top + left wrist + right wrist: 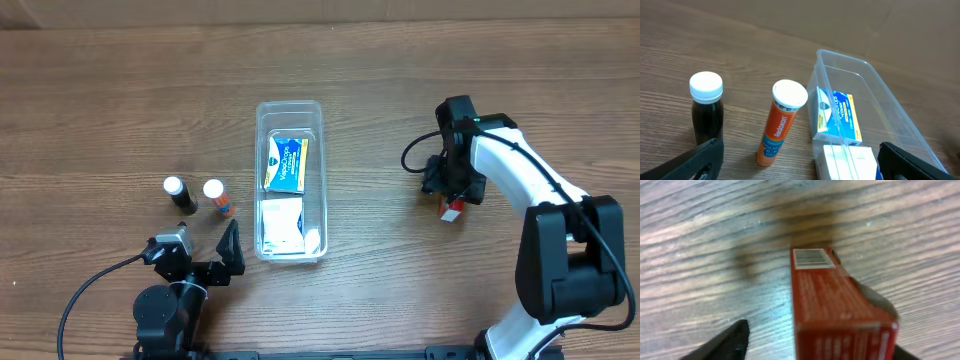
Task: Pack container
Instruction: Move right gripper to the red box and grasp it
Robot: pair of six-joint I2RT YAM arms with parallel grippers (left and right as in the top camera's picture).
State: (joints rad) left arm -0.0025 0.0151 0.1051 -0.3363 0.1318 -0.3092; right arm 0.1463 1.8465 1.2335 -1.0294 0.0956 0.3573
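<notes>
The clear plastic container [290,120] lies lengthwise at the table's middle and holds a blue and yellow packet [286,163] and a white packet [281,226]. To its left stand a dark bottle [178,193] and an orange tube [215,197], both white-capped. My left gripper [203,258] is open and empty near the front edge, below the bottles. The left wrist view shows the container [875,85], dark bottle [706,112] and orange tube [781,121] ahead of the open fingers [797,167]. My right gripper [452,196] is open around a red box [830,295], with a gap at its left finger.
The red box [451,210] lies on the bare wood well to the right of the container. The right arm's white links [540,190] reach in from the front right. A black cable [90,285] runs by the left arm's base.
</notes>
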